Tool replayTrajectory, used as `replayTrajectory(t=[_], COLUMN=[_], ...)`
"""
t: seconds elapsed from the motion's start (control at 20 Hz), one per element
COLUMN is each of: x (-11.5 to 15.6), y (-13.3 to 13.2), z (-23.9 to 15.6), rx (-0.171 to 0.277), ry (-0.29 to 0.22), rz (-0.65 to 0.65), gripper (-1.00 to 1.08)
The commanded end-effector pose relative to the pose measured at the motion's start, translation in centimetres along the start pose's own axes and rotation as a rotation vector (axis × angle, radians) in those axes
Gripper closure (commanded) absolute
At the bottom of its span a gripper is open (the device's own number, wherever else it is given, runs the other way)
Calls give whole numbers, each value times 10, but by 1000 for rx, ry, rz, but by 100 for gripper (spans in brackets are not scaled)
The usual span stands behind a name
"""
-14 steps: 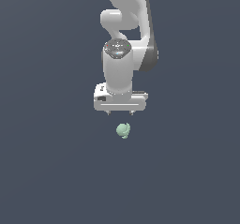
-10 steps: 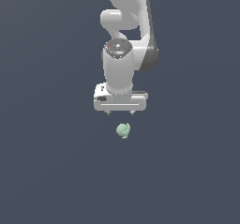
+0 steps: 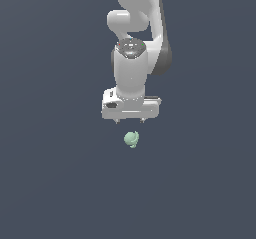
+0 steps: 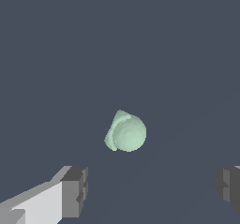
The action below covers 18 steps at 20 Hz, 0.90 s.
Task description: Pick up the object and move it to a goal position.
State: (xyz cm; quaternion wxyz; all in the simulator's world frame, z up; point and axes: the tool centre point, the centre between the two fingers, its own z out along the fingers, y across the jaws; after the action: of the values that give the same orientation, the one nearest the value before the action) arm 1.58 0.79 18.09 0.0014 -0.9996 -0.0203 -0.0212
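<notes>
The white gripper is hanging from the arm with its fingers pointing down over a plain dark grey-blue floor. In the exterior view only the two short fingertips are showing below the wide white hand body, one toward each end of it. The jaws are standing wide apart and are holding nothing; in the wrist view the two dark grey pads are sitting far from each other at the edges of the picture, with bare floor between them.

The object, a small pale mint-green roundish lump with a little bump, is lying on the floor at about six o'clock from the gripper in the exterior view, near it but not touching it. It is lying roughly under the middle of the hand, between the lines of the two fingers. In the wrist view the object is sitting apart from both pads, with its pointed bump facing toward eleven o'clock. It is much smaller than the gripper.
</notes>
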Motion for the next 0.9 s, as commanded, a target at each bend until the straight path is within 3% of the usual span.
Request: replayTrajectory(t=[0.0, 0.4, 0.85], x=[0, 1, 1], y=[0, -2, -5], z=[2, 21, 62], rx=[0, 1, -2], ry=[-1, -10, -29], rz=[8, 98, 286], gripper=[-92, -92, -92])
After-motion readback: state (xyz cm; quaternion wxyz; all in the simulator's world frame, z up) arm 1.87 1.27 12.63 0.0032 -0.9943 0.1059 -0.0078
